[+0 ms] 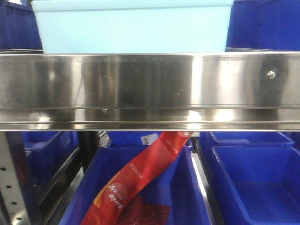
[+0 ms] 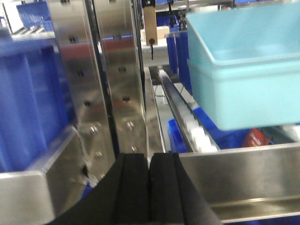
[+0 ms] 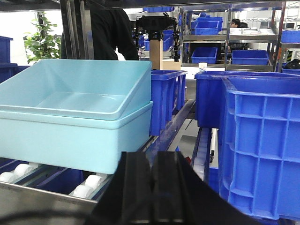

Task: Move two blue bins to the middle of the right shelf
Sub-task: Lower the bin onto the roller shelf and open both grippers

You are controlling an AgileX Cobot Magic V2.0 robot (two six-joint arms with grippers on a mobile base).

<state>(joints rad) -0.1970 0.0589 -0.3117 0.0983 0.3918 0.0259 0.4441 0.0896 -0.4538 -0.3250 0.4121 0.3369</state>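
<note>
Two pale blue bins [image 3: 75, 117], one nested tilted in the other, sit on the roller shelf [image 1: 150, 89] between dark blue bins [image 3: 262, 140]; neither arm holds them, so we judge the move either finished or not begun. From the left, our left gripper [image 2: 149, 187] is pressed together on nothing near the steel upright [image 2: 122, 79]; our right gripper [image 3: 157, 187], likewise closed and empty, faces the stack.
</note>
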